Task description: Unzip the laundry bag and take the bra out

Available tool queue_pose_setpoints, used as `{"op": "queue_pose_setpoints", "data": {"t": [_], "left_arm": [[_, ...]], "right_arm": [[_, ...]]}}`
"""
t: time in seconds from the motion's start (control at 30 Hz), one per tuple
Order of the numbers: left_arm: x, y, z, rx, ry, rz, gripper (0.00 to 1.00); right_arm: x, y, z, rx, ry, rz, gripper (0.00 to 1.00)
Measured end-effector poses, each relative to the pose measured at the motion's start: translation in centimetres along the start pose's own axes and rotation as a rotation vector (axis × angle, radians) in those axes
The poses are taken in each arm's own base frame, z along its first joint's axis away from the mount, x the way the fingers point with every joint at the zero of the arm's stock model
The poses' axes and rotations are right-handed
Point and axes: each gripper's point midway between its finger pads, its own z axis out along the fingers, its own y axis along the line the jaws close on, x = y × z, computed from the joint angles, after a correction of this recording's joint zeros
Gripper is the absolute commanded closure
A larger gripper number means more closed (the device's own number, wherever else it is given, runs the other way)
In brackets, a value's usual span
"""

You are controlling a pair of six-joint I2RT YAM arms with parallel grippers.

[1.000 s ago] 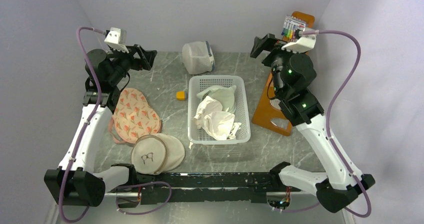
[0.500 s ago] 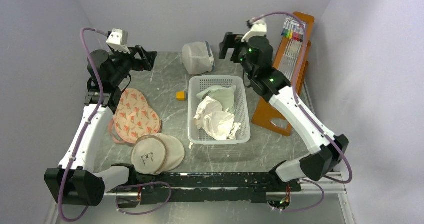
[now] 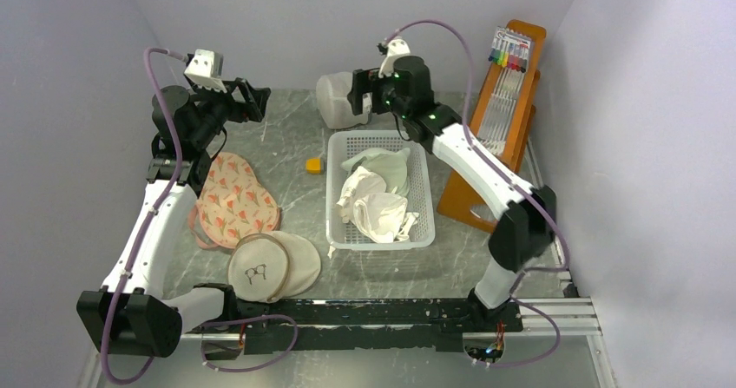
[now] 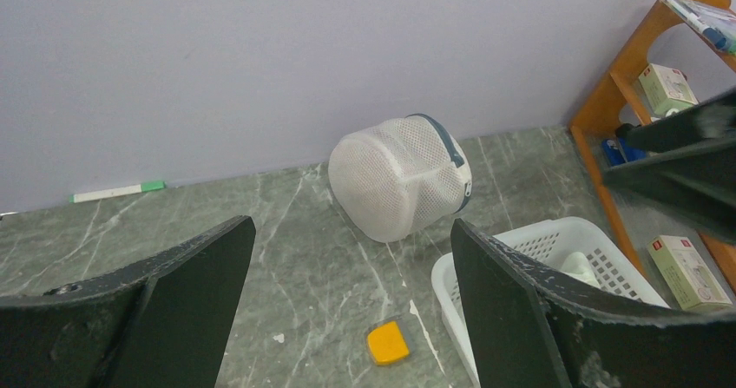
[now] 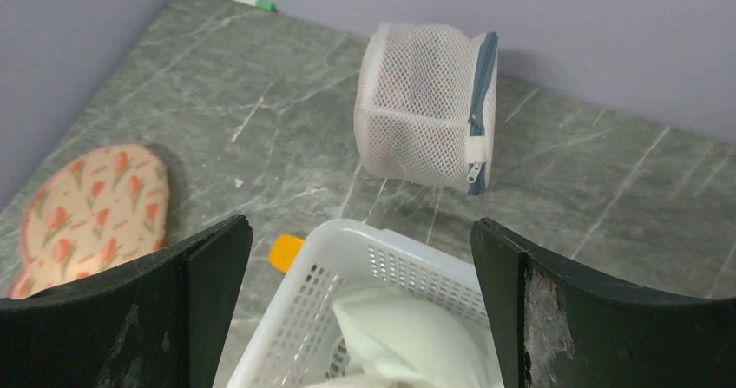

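Spread wide and gripping nothing, the fingers of the right gripper [image 3: 356,95] hover near the laundry bag [image 3: 340,100] at the back of the table [image 3: 291,136]. Its wrist camera frames the bag between the two fingers, which reads as a lined-up approach, with the jaws ready to close on the bag or its zipper [image 5: 483,80]. The left gripper [image 3: 258,103] is likewise released and empty. It is held up well apart from the bag on the other side and pointed toward it, probably so it can steady the bag while the other arm works the pull [image 5: 473,173]. The bag lies on its side, one round mesh face toward the left arm and the grey-blue zipper band toward the right, and the zipper looks fully closed. The bra is nowhere in sight; I judge it is inside the bag, as a faint pink shows through the mesh. In front of the bag a white basket [image 3: 426,193] holds white and pale-green garments [image 3: 375,199], none of them the one wanted. A small orange block [image 3: 313,165] sits just beside the basket.
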Motion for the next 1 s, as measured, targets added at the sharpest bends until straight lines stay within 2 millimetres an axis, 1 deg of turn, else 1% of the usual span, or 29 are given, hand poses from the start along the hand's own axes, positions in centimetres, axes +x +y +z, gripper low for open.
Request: {"op": "queue_pose_setpoints", "data": {"t": [0.1, 0.17, 0.27, 0.33, 0.37, 0.5, 0.57, 0.7, 0.77, 0.87, 0.9, 1.0], "left_arm": [[0.0, 0.2, 0.0, -0.008, -0.001, 0.005, 0.05], [0.0, 0.2, 0.0, -0.012, -0.001, 0.009, 0.05], [0.0, 0.4, 0.0, -0.018, -0.002, 0.013, 0.05], [0.0, 0.4, 0.0, -0.022, -0.001, 0.013, 0.05], [0.0, 0.5, 0.0, -0.023, -0.001, 0.013, 0.05], [-0.1, 0.8, -0.1, -0.03, -0.002, 0.012, 0.05], [0.0, 1.0, -0.1, -0.034, -0.002, 0.008, 0.05], [0.3, 2.0, 0.0, -0.043, 0.007, -0.012, 0.05], [0.7, 2.7, 0.1, -0.049, 0.02, -0.02, 0.05], [1.3, 3.1, 0.4, -0.055, 0.034, -0.026, 0.05], [1.3, 3.1, 0.4, -0.054, 0.035, -0.027, 0.05], [1.4, 3.0, 0.4, -0.044, 0.037, -0.028, 0.05]], "right_arm": [[2.0, -0.6, 3.7, 0.029, 0.071, -0.005, 0.0], [3.3, -1.1, 5.7, 0.052, 0.105, -0.013, 0.0], [5.0, -2.2, 8.1, 0.106, 0.145, -0.032, 0.01], [5.8, -3.2, 9.4, 0.156, 0.16, -0.048, 0.05], [6.2, -4.0, 10.1, 0.198, 0.164, -0.059, 0.07], [7.7, -6.5, 12.1, 0.327, 0.176, -0.097, 0.17], [8.9, -7.7, 13.0, 0.384, 0.188, -0.121, 0.21], [11.5, -9.5, 14.2, 0.455, 0.223, -0.162, 0.25], [12.7, -10.0, 14.9, 0.464, 0.235, -0.172, 0.25], [14.1, -10.3, 15.8, 0.444, 0.249, -0.171, 0.25], [14.4, -10.3, 16.2, 0.431, 0.248, -0.169, 0.25], [14.3, -10.1, 17.0, 0.381, 0.229, -0.152, 0.3]]}}
